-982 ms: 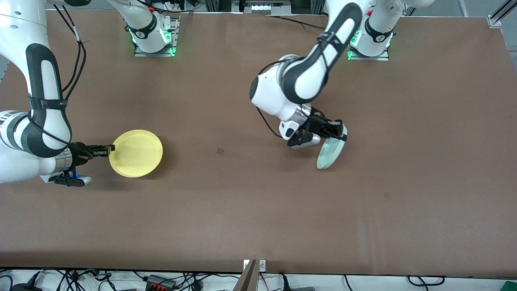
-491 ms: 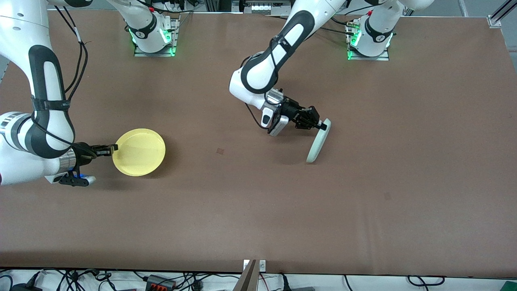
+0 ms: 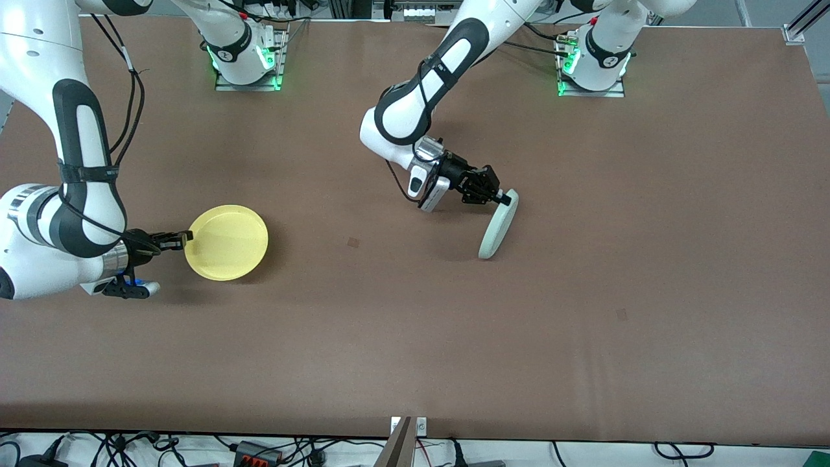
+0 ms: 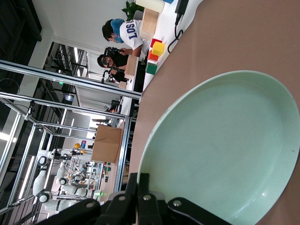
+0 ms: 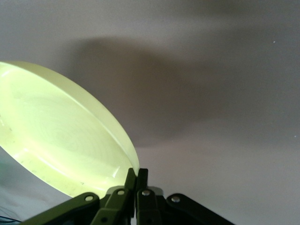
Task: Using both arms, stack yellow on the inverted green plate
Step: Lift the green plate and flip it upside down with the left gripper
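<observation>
My left gripper (image 3: pixel 503 200) is shut on the rim of the pale mint-green plate (image 3: pixel 498 224) and holds it tilted steeply on edge over the middle of the table. In the left wrist view the green plate (image 4: pixel 220 145) fills the right part of the frame, its rim pinched in my left gripper (image 4: pixel 138 180). My right gripper (image 3: pixel 184 238) is shut on the rim of the yellow plate (image 3: pixel 226 242) and holds it nearly level, well above the table, toward the right arm's end. The right wrist view shows the yellow plate (image 5: pixel 56 136) clamped in my right gripper (image 5: pixel 136 177).
The brown table (image 3: pixel 415 337) carries nothing else. The two arm bases (image 3: pixel 246 58) stand along the table's edge farthest from the front camera. Cables lie past the nearest edge.
My left arm has swung the green plate toward the right arm's end and turned it further on edge. My right gripper has shifted the yellow plate slightly toward the table's middle.
</observation>
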{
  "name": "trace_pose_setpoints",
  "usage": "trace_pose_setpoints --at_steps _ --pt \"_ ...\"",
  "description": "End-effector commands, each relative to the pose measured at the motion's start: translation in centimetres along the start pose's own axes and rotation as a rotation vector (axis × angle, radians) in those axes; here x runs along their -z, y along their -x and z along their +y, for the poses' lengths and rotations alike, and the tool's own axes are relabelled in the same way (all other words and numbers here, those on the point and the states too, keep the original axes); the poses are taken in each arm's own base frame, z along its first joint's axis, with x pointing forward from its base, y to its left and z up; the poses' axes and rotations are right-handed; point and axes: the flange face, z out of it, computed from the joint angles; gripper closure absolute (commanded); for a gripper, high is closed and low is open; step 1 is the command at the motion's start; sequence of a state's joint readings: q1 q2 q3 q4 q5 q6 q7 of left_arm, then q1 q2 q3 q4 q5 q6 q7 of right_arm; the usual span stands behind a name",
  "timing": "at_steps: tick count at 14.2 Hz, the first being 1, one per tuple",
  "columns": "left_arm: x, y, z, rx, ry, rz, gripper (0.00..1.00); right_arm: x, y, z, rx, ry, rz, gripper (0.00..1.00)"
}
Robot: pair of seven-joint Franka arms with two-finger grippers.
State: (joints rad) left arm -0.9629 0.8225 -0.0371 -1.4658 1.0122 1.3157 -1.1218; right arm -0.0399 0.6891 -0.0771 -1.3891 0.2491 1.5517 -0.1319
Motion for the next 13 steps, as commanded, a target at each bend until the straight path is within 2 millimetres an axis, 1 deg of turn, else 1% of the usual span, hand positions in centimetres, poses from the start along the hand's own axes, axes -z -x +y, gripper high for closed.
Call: trace_pose_setpoints --at_steps 1,2,4,5,8,10,11,12,13 --pt "0.2 -0.2 0.6 0.045 -0.036 0.016 0.99 0.3 0.3 0.4 0.016 0.000 -0.005 1.00" --pt "0.2 -0.1 0.9 0.046 -0.029 0.022 0.99 0.2 0.3 0.4 0.016 0.002 -0.005 1.00" --pt "-0.1 0.3 2.4 0.036 -0.014 0.027 0.99 0.1 0.2 0.6 0.015 0.002 -0.007 1.00" --pt "0.0 0.4 2.6 0.034 0.000 0.026 0.93 0.1 0.2 0.6 0.015 0.002 -0.007 1.00" --pt "1.6 -0.6 2.6 0.035 0.133 0.018 0.85 0.0 0.2 0.8 0.012 0.000 -0.009 1.00" --pt "2.3 -1.0 2.9 0.043 0.196 0.009 0.83 0.1 0.2 0.8 0.017 -0.002 -0.007 1.00" --pt "2.3 -1.1 3.0 0.044 0.206 0.012 0.76 0.0 0.2 0.9 0.025 -0.002 -0.008 1.00" --pt "2.5 -1.2 2.9 0.046 0.218 0.014 0.62 0.0 0.2 0.9 0.025 -0.002 -0.008 1.00" --pt "2.8 -1.3 2.9 0.047 0.233 0.016 0.39 0.0 0.2 0.9 0.024 -0.002 -0.010 1.00"
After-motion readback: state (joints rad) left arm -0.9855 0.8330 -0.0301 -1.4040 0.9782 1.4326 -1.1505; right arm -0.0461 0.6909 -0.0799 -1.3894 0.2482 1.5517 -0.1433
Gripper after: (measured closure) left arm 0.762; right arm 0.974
